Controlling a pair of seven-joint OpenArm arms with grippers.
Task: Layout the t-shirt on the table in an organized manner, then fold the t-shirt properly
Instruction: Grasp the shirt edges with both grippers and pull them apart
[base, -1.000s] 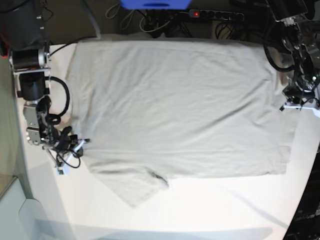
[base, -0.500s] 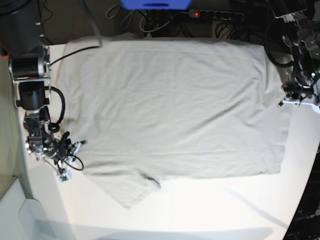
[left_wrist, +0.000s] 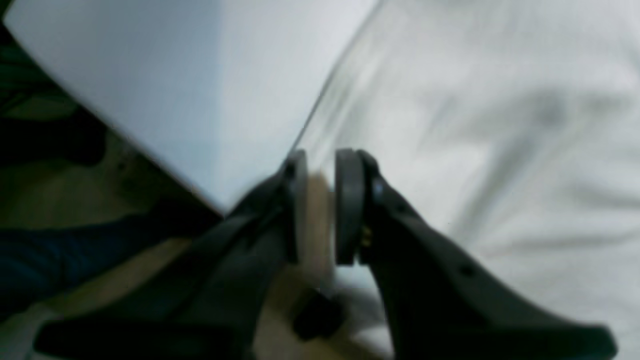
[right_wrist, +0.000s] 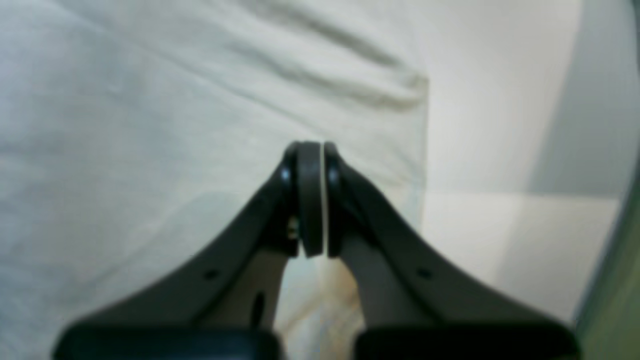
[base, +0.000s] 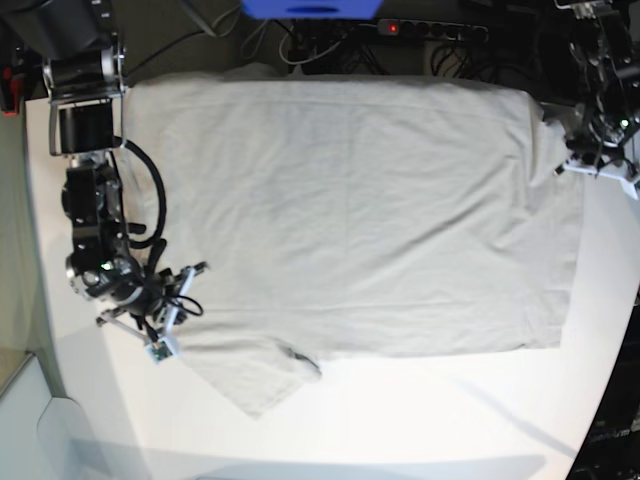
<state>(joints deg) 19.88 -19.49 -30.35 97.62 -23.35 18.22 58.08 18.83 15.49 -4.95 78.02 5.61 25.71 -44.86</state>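
The t-shirt (base: 350, 210) lies spread over most of the table (base: 420, 420), its top edge along the far edge, one sleeve pointing toward the near-left corner. The left gripper (left_wrist: 320, 205) hovers part open over the far-right corner, holding nothing. The right gripper (right_wrist: 312, 200) is closed near the left hem; whether cloth is caught I cannot tell. Since earlier, the left arm has shifted toward the far edge and the right gripper has risen.

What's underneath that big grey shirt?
The t-shirt lies spread on the white table, whose bare surface shows along the near and side edges. Whatever else may lie beneath the cloth is covered; no bulge shows.
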